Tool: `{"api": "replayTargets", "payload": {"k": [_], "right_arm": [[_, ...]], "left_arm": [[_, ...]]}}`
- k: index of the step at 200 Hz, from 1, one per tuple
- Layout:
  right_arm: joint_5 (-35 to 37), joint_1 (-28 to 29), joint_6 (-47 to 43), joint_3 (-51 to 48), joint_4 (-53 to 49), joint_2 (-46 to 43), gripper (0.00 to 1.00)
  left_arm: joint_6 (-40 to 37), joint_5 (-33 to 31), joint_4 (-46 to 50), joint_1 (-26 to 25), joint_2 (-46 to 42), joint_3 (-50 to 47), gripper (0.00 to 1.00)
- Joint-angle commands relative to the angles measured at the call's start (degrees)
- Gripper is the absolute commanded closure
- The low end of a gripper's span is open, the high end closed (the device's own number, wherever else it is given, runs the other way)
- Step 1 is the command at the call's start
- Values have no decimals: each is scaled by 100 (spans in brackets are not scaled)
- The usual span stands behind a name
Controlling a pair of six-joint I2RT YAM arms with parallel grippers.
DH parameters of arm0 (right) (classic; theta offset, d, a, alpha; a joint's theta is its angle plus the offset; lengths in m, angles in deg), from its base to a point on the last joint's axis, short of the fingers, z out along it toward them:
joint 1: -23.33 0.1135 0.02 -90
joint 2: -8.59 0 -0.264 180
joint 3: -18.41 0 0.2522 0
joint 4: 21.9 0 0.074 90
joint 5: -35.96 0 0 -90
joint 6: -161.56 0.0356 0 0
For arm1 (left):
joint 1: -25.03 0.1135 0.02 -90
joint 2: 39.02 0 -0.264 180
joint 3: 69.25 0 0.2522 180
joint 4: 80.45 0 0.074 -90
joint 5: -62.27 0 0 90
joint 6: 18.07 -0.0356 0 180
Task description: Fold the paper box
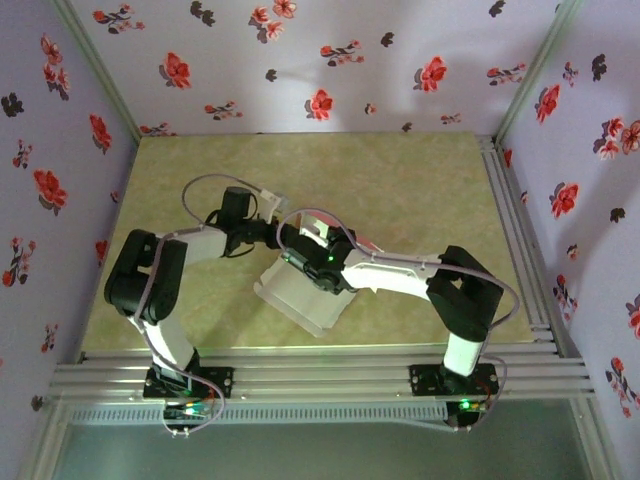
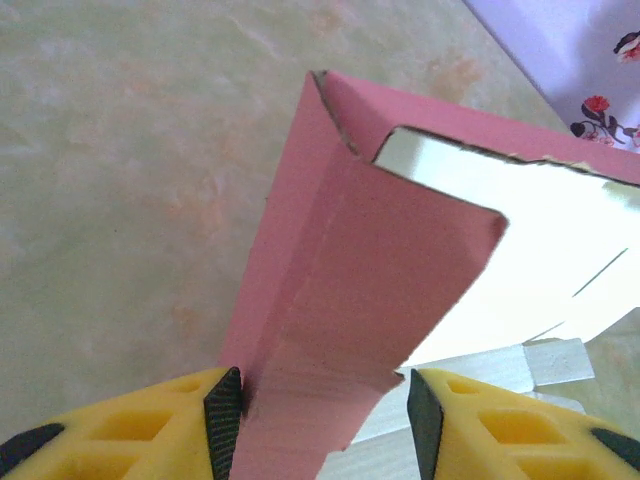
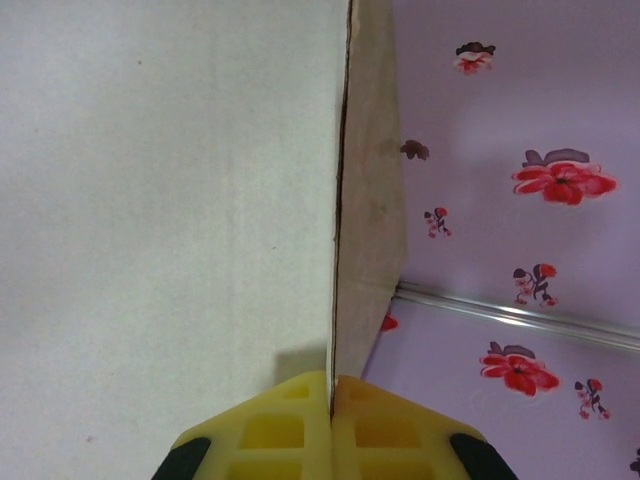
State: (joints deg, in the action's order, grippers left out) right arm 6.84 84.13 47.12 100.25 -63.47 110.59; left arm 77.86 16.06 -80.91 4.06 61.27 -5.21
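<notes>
Green marbled table [image 1: 420, 180]: right gripper [image 3: 332, 385] pinches the thin pink-and-white card box [image 1: 300, 300]; at eleven o'clock, left gripper [image 2: 325, 400] straddles its pink flap [image 2: 380, 290], half-open.

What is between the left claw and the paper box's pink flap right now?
Nothing visible. The pink flap of the paper box sits between the open pads of the left claw, close against one pad with a thin gap at the other.

The table [image 1: 420, 190], mottled yellow-green, fills mid-frame, with aluminium rails [image 1: 320, 375] along its bottom and right edges. The paper box [image 1: 300, 297] is over its lower centre, contact unclear.
</notes>
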Motion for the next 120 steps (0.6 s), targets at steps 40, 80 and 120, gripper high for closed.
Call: {"api": "replayTargets", "payload": {"k": [40, 80, 120], "right_arm": [[230, 68, -220, -141, 258, -63, 100], [222, 70, -216, -145, 276, -72, 100], [178, 71, -218, -182, 276, -126, 100]], "left_arm": [[127, 739, -42, 44, -366, -208, 52], [33, 664, 118, 96, -296, -165, 53], [148, 809, 42, 224, -451, -185, 54]]}}
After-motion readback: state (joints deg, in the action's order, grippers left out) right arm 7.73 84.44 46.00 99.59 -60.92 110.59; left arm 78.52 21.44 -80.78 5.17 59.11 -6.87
